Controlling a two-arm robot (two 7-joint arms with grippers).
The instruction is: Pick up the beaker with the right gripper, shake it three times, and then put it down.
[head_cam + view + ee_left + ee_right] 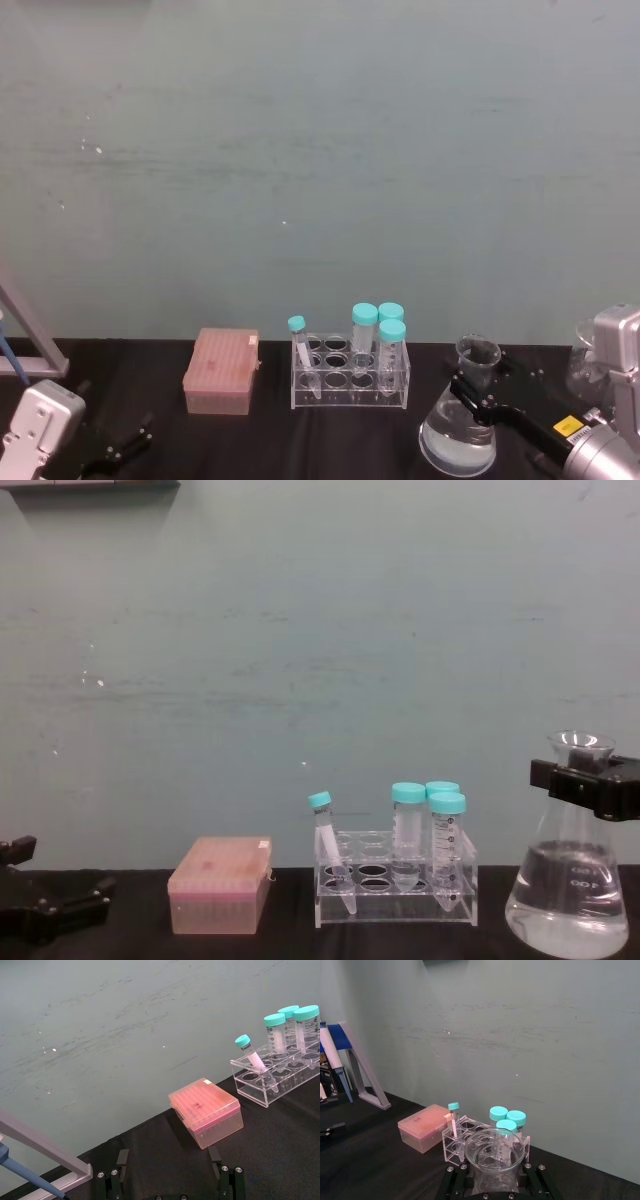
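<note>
Right gripper [585,778] clenches the beaker [567,905] at its narrow neck, just under the flared rim, likely so the flare stops slippage. Its wide base hangs below the grasp, seemingly resting on the table [340,445]. Left gripper [169,1155] idles far leftward, spread apart.

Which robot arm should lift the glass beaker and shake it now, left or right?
Right. The right gripper clasps the neck of the beaker, while the left gripper sits open far off, beyond the pink box and the tube rack.
</note>
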